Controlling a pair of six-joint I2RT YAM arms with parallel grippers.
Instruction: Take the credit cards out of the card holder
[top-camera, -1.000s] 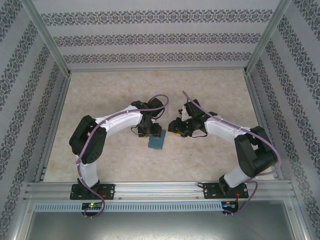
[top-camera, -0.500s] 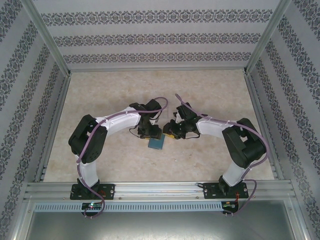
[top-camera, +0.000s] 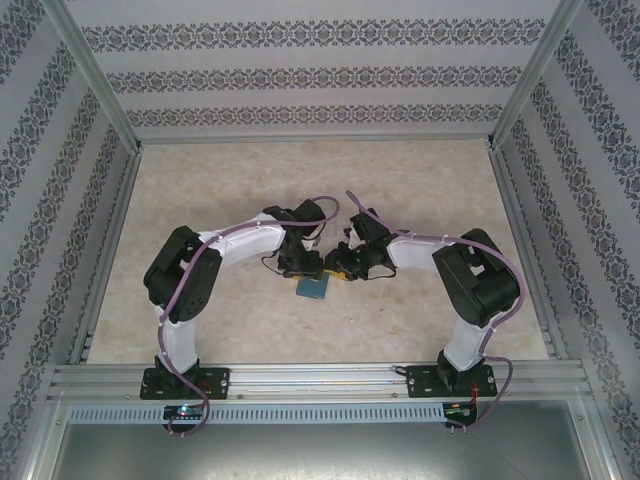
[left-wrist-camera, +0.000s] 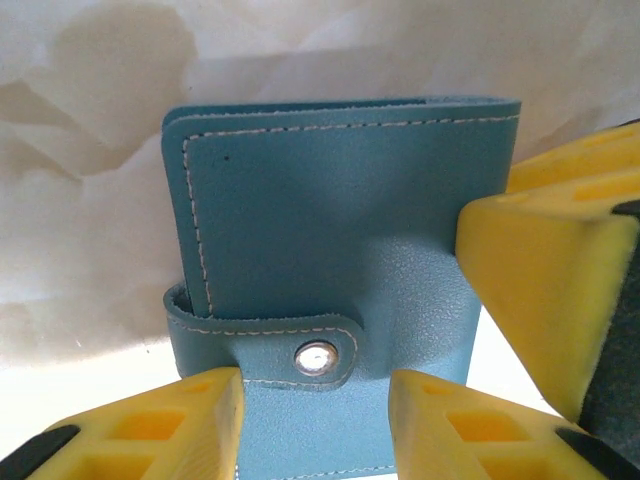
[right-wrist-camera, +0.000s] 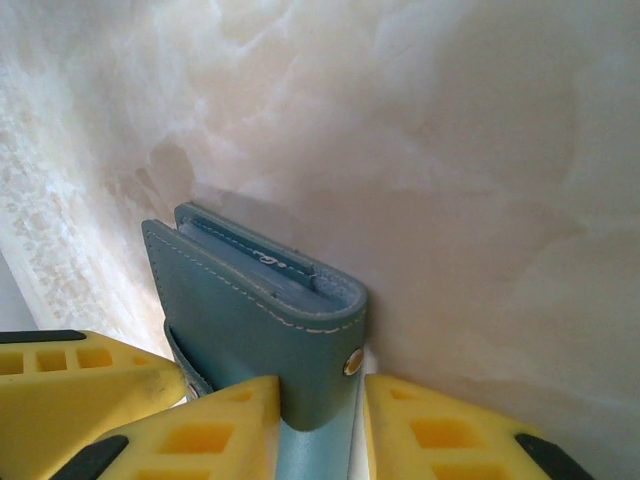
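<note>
small teal-blue stitched folding card holder: lies on the table just below frame centre in the top view. it is closed, its strap fastened by a round metal snap.

hidden / unclear:
- from above both wrists cover most of it; only its lower part shows.
- left wrist view: its lower edge is cut off by the bottom of the frame.
- right wrist view: seen edge-on at lower centre. pale layers sit between the covers along the upper edge; whether these are the credit cards or pocket linings cannot be told.

left gripper: yellow fingers partway apart at the bottom of the frame, in front of the holder's face. the face is wider than the gap, so nothing is clamped between them.

right gripper: fingers narrow, one on either side of the holder's edge. a thin pale sliver shows beside the right-hand one; a firm grip cannot be told. one of its fingers overlaps the holder's right edge.

around: beige marbled tabletop, patterned wallpaper walls, aluminium rail along the lower frame.
</note>
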